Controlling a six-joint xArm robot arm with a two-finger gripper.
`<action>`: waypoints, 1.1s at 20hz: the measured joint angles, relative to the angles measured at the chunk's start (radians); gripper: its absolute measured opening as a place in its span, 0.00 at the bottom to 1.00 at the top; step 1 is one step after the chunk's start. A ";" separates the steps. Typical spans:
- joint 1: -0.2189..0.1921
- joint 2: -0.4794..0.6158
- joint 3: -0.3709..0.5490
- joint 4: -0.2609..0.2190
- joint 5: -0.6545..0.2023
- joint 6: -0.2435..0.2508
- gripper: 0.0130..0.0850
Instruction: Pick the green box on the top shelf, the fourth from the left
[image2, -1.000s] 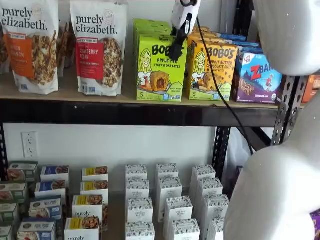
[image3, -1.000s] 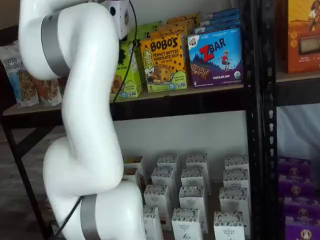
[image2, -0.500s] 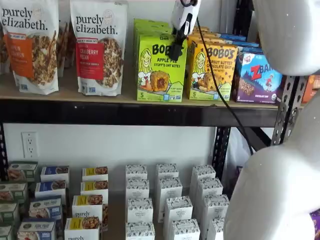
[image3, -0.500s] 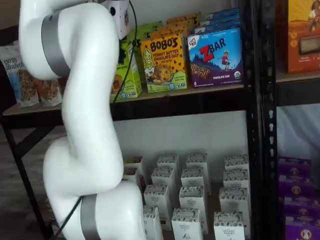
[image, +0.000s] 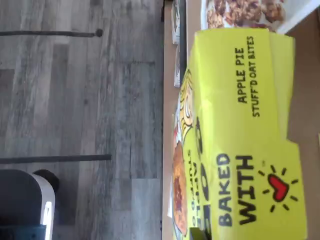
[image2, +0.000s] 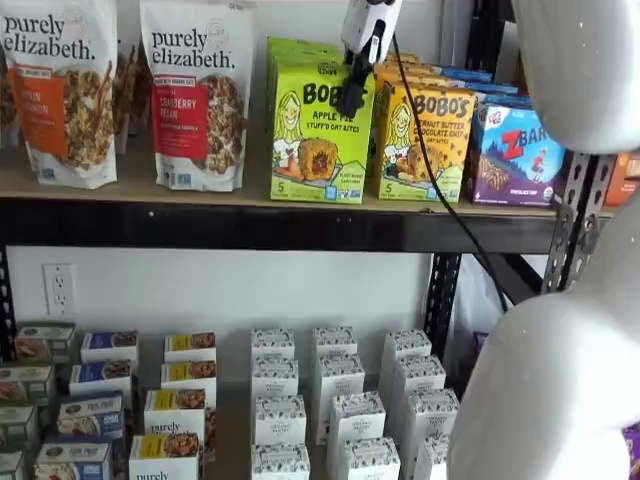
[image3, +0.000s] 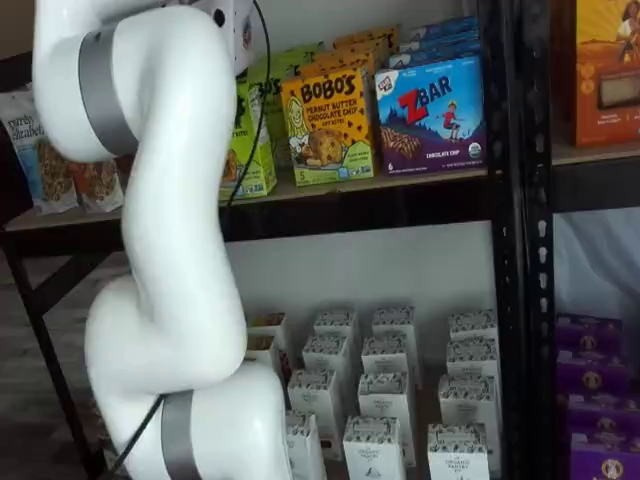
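The green box (image2: 318, 130), a lime Bobo's Apple Pie carton, stands at the front of its row on the top shelf (image2: 130, 188), slightly raised and tilted. My gripper (image2: 352, 95) comes down over its top right corner, one black finger across the front, and appears shut on it. The wrist view shows the carton's top panel (image: 240, 140) close up, reading "Apple Pie Stuff'd Oat Bites". In a shelf view the arm hides most of the green box (image3: 243, 140), and the gripper is hidden there.
A yellow-orange Bobo's carton (image2: 425, 130) stands close on the right, then a ZBar carton (image2: 515, 150). Granola bags (image2: 200, 90) stand on the left. Small white cartons (image2: 335, 400) fill the lower level. The white arm (image3: 170, 250) stands before the shelves.
The green box has risen slightly and shifted left, tilting, together with the gripper. The neighbouring cartons have not moved.
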 joint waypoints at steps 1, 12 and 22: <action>0.002 -0.007 0.005 -0.001 -0.001 0.002 0.11; 0.011 -0.091 0.050 0.008 0.028 0.022 0.11; 0.013 -0.150 0.082 -0.001 0.067 0.030 0.11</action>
